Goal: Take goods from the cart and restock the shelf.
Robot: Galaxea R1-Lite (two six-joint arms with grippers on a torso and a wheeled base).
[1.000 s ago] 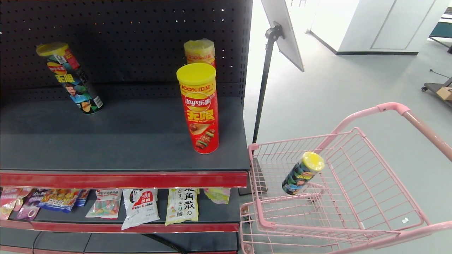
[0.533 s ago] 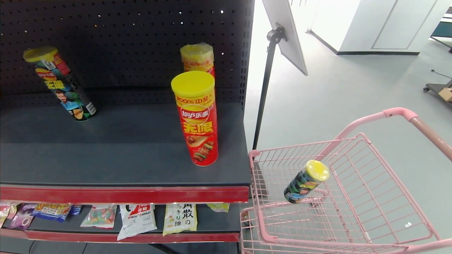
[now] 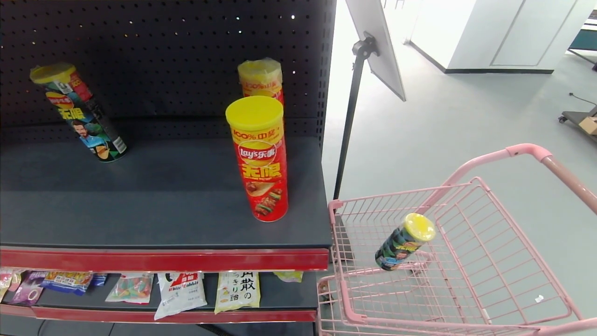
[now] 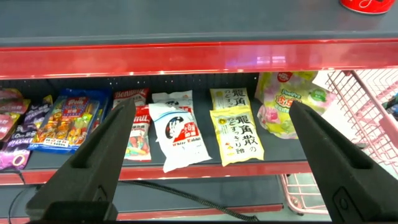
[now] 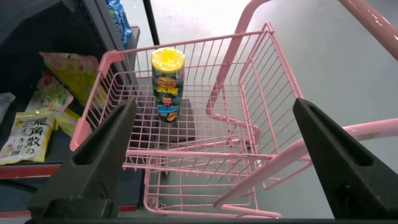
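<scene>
**Matt shelf, glossy packs**

The shelf board (image 3: 163,205), centre left, looks matt and dark, and its red front strip (image 3: 163,259) is glossy. The perforated back panel (image 3: 163,56) is matt black. The red can (image 3: 260,172) has shiny print and a smooth yellow plastic lid (image 3: 254,112). The cart (image 3: 522,150), lower right, is pink-coated wire.

The lower body of the rear red cylindrical chip canister (image 3: 260,74), upper centre of the frame, is hidden by the front red yellow-lidded canister (image 3: 258,158). At lower left, the tops of the flat snack bags (image 3: 179,291) are covered by the red shelf-edge strip (image 3: 163,259). The pink wire cart (image 3: 522,150) is cut off by the bottom and right edges.
</scene>
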